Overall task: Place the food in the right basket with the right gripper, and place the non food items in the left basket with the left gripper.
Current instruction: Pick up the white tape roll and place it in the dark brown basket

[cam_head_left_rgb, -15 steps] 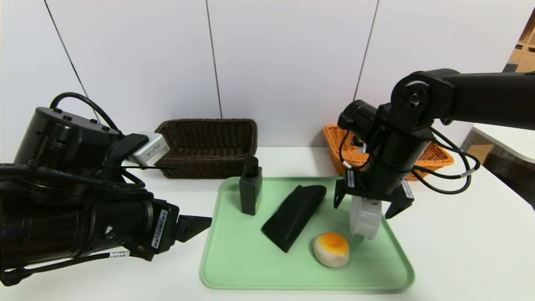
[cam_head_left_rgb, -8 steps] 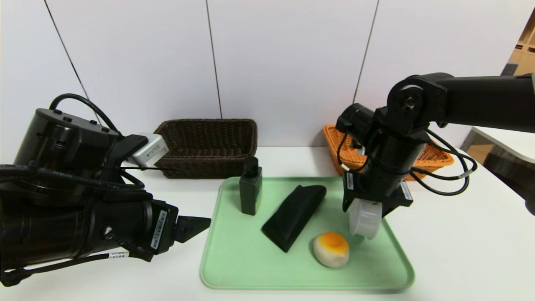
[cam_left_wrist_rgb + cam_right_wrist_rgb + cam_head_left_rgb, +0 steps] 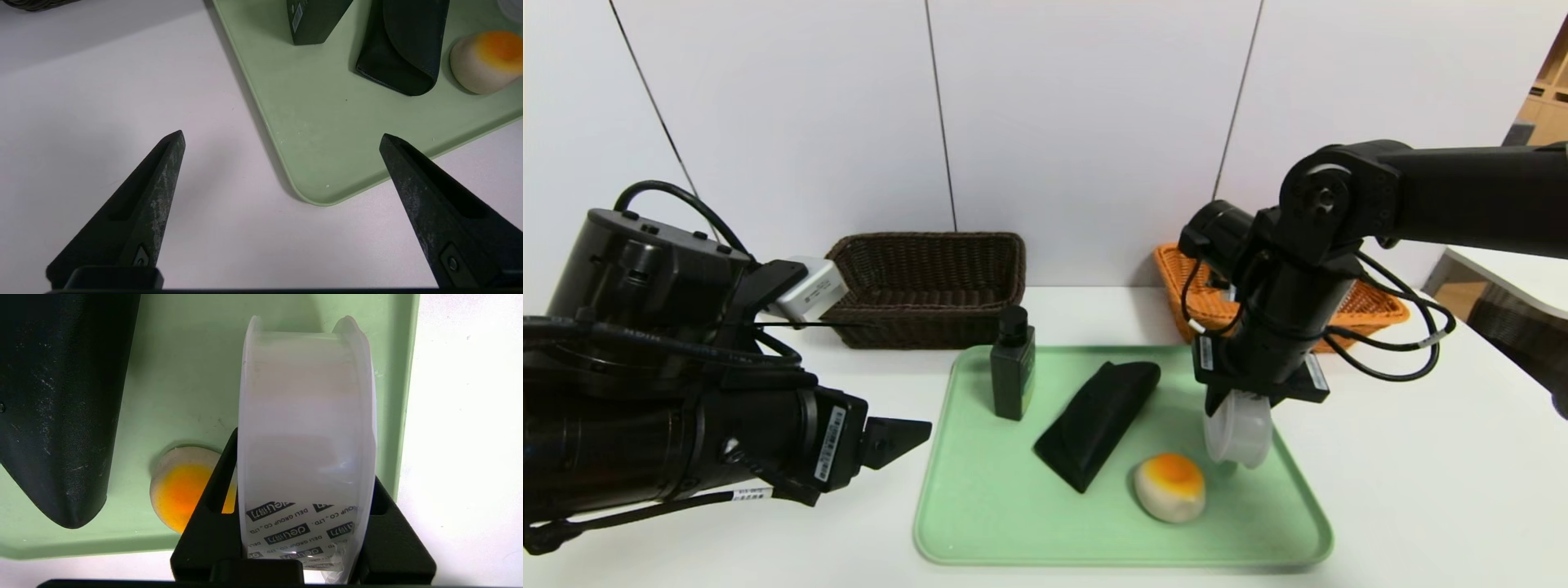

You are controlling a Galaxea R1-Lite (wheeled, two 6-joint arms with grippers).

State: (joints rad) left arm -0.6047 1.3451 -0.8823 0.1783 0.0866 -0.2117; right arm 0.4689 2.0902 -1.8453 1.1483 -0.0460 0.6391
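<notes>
Right gripper (image 3: 1238, 408) jaws clamped on white roll (image 3: 1238, 429) over tray (image 3: 1013, 523); left gripper (image 3: 282, 139) jaws wide apart

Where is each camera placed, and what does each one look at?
Head view: from the head, down at the green tray; both arms show.
Left wrist view: over the white table; the left gripper, open, shows.
Right wrist view: straight down; the right gripper clamps the white roll.
All three share the bun.
</notes>
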